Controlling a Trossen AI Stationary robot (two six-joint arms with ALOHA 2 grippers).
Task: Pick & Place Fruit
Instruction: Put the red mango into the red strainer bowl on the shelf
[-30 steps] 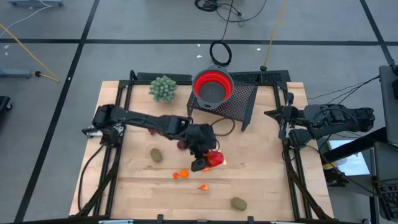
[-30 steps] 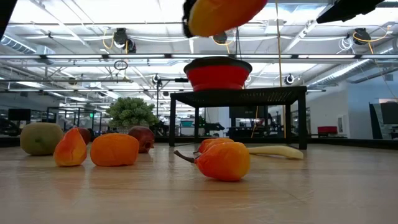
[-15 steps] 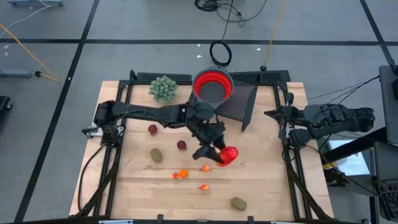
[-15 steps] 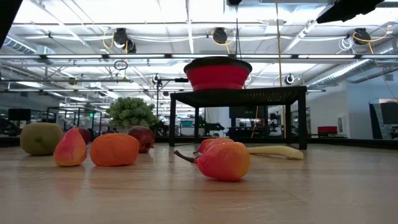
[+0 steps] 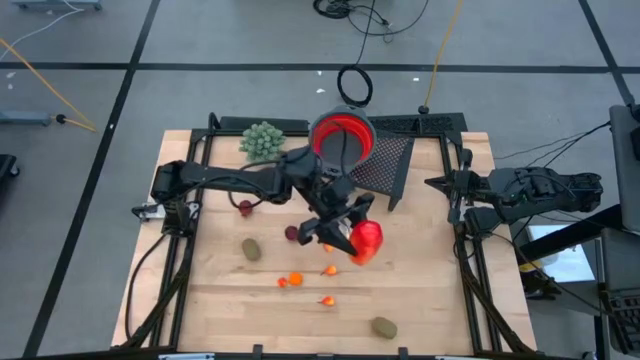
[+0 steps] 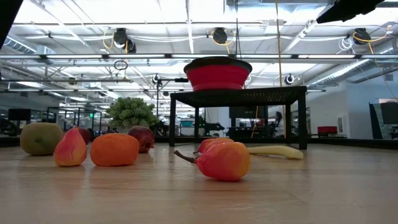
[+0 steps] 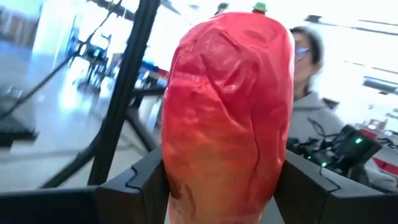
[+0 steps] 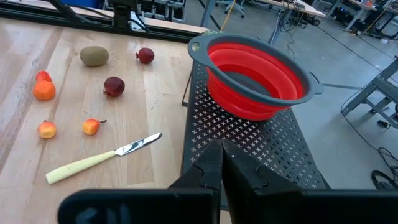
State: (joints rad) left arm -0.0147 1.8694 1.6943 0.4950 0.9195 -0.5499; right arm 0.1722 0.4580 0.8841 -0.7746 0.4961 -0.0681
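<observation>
Left gripper [image 5: 352,232] clamped on red-orange fruit [image 7: 227,112], just short of red bowl [image 5: 341,139]. Grip looks shallow, perhaps; fruit may slip. Right gripper [image 8: 219,163] closed, idle.

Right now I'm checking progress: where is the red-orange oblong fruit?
In the high view the red-orange oblong fruit is held off the table in the left gripper's jaws, mid-table, just in front of the red bowl.

Grey floor [image 5: 80,60] marked with dark tape lines [image 5: 120,100]; loose black cable [image 5: 352,85] and a yellow cord [image 5: 40,70] on it. Wooden worktop [image 5: 420,300] in a black frame. Ceiling beams with round lamps [image 6: 121,38], bright overhead light. A seated person [image 7: 311,93] in grey behind.
</observation>
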